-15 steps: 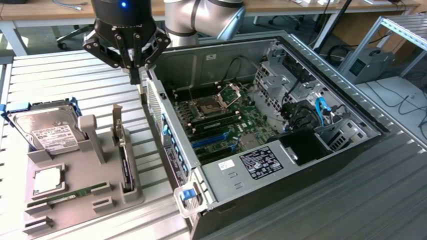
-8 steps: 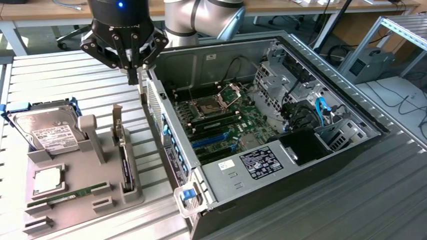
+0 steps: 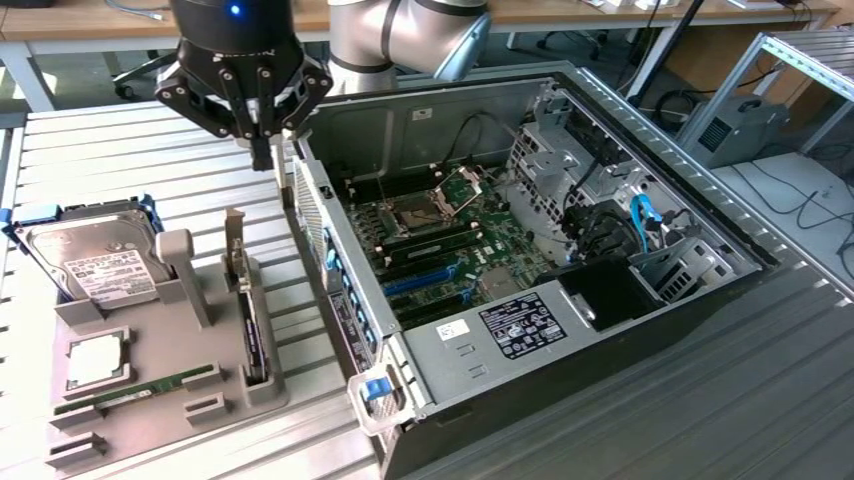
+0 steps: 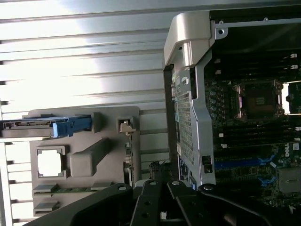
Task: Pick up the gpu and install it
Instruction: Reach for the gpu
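The gpu [image 3: 248, 310] is a thin black card standing on edge in a slot of the grey holder tray [image 3: 160, 400], its silver bracket [image 3: 236, 243] pointing up. My gripper [image 3: 263, 152] hangs above the table between the tray and the open computer case [image 3: 400, 340], higher than the card and beyond its bracket end. Its fingers are shut together with nothing between them. In the wrist view the gripper [image 4: 159, 170] sits beside the case wall [image 4: 188, 117], with the gpu [image 4: 127, 157] seen edge-on on the tray [image 4: 84, 160].
The tray also holds a hard drive [image 3: 94, 262] in a blue frame, a CPU [image 3: 96, 362] and a green memory stick [image 3: 140, 388]. Inside the case, the motherboard shows blue slots [image 3: 424, 282] and a CPU socket [image 3: 416, 215]. Cables and drive bays [image 3: 614, 220] fill the exterior view's right.
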Available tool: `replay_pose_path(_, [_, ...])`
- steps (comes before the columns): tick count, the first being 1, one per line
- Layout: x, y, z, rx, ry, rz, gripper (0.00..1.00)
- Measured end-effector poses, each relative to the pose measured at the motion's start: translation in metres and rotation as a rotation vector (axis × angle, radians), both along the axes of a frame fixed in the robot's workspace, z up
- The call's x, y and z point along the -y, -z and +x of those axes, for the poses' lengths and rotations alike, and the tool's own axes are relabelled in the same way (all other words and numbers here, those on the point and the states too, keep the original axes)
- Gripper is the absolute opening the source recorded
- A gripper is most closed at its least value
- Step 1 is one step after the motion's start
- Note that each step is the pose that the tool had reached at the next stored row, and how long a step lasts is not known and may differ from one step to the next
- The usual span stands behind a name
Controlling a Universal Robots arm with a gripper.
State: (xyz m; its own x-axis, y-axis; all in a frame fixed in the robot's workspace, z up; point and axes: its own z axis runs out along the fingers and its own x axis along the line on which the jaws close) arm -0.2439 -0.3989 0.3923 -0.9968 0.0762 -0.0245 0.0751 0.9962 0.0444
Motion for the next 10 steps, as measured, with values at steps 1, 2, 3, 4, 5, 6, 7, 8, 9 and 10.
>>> replay_pose_path(1, [0.0, 0.0, -0.0003, 0.0, 0.0, 0.0, 0.11])
replay_pose_path(2, [0.0, 0.0, -0.0006, 0.0, 0.0, 0.0, 0.11])
replay_pose_path(3, [0.0, 0.0, -0.0009, 0.0, 0.0, 0.0, 0.11])
replay_pose_path(4, [0.0, 0.0, -0.0011, 0.0, 0.0, 0.0, 0.11])
replay_pose_path(5, [0.0, 0.0, -0.0014, 0.0, 0.0, 0.0, 0.11])
replay_pose_path(6, [0.0, 0.0, -0.0017, 0.0, 0.0, 0.0, 0.11])
replay_pose_path(7, [0.0, 0.0001, -0.0019, 0.0, 0.0, 0.0, 0.11])
replay_pose_path(8, [0.0, 0.0001, -0.0022, 0.0, 0.0, 0.0, 0.11])
replay_pose_path(9, [0.0, 0.0, -0.0025, 0.0, 0.0, 0.0, 0.11])
replay_pose_path(10, [0.0, 0.0001, -0.0027, 0.0, 0.0, 0.0, 0.11])
